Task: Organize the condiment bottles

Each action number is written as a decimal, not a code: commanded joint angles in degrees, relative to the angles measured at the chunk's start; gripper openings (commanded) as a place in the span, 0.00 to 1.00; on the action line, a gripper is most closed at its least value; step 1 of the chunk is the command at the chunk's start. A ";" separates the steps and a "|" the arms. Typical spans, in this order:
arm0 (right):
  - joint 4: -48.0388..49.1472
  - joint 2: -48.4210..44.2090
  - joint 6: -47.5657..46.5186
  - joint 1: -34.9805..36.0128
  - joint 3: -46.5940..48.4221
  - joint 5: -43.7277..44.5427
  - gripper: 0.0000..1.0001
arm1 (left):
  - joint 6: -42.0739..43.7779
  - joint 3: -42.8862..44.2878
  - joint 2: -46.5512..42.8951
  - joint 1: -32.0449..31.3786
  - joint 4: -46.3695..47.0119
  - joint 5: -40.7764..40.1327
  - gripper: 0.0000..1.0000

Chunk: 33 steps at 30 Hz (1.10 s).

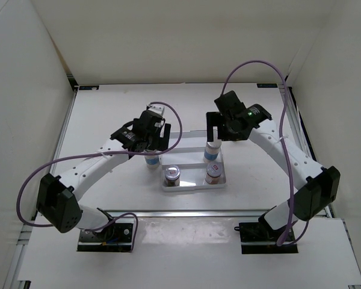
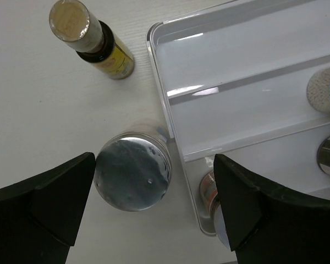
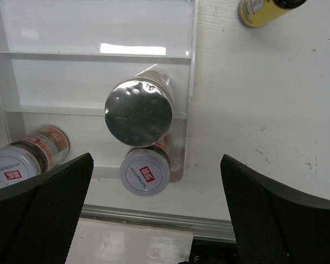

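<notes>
A white, silver-topped condiment bottle (image 2: 133, 172) stands on the table just left of the white tray (image 2: 236, 55). My left gripper (image 2: 154, 212) hangs open over it, one finger on each side, touching nothing. A slim yellow bottle (image 2: 91, 36) stands beyond it. My right gripper (image 3: 157, 214) is open above the tray (image 3: 88, 27). Beneath it a second silver-topped bottle (image 3: 138, 111) stands at the right end of the middle row. Two dark jars (image 3: 145, 171) (image 3: 22, 162) sit in the near row. Another yellow bottle (image 3: 264, 11) is on the table outside the tray.
The tray (image 1: 192, 141) lies mid-table between the two arms, its far row bare. White walls enclose the table at the left, right and back. A metal rail runs along the near edge, with the arm bases on the near side of it.
</notes>
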 commanded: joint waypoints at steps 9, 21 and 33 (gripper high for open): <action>-1.32 -2.96 0.89 -0.37 -2.32 2.11 1.00 | -2.36 -2.79 1.77 2.30 -0.80 2.73 0.93; -1.85 -4.54 0.89 -2.04 -3.37 2.11 1.00 | -2.36 1.85 -4.37 2.91 -2.47 4.93 0.39; -1.85 -4.54 1.42 -2.57 -4.52 1.58 1.00 | -1.84 9.95 -8.52 0.10 -1.95 3.26 0.30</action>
